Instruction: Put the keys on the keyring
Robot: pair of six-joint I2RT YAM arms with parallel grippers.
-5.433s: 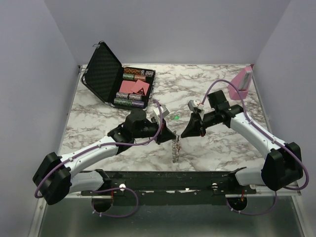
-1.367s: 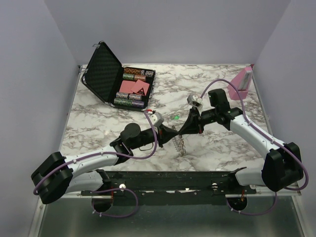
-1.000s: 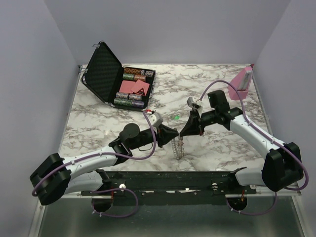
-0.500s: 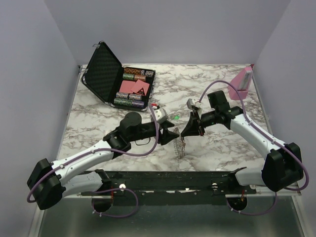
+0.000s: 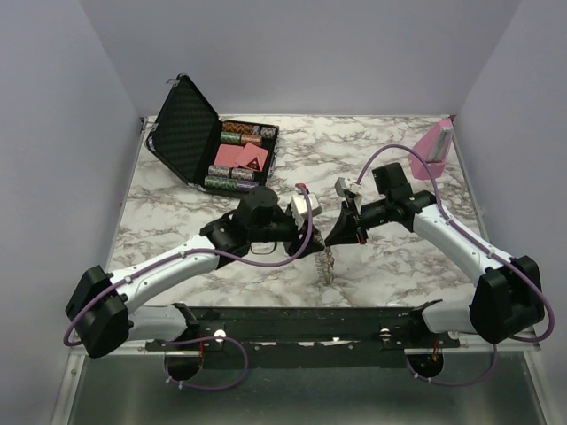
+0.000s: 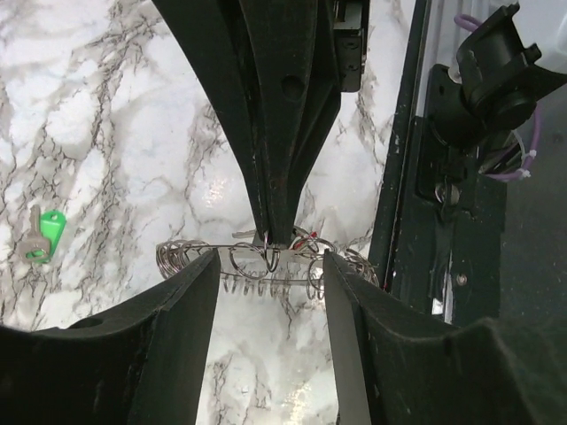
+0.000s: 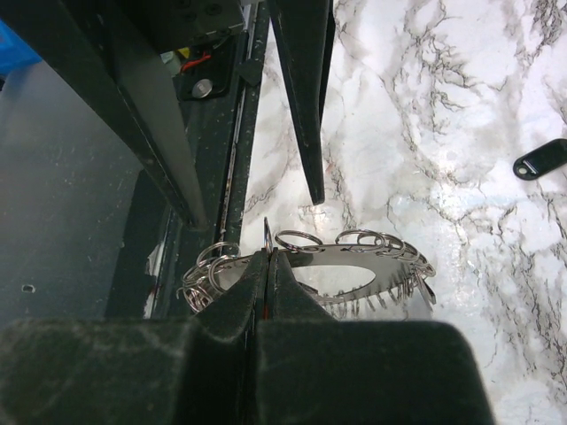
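Note:
The keyring, a flat silvery loop strung with several small rings, hangs above the marble table from my right gripper, which is shut on its near edge. A bit of red shows on the keyring. My left gripper is open, its fingertips just short of the loop, on either side of the right gripper's tip. A green-headed key lies on the table to the left. A black-headed key lies farther off. From above, the two grippers meet over the keyring.
An open black case with poker chips stands at the back left. A pink stand is at the back right. The black base rail runs along the near table edge, close under the grippers.
My left gripper has opened and its wrist has swung up and right, so it now covers the green key in the top view. The right gripper still holds the keyring in nearly the same place.

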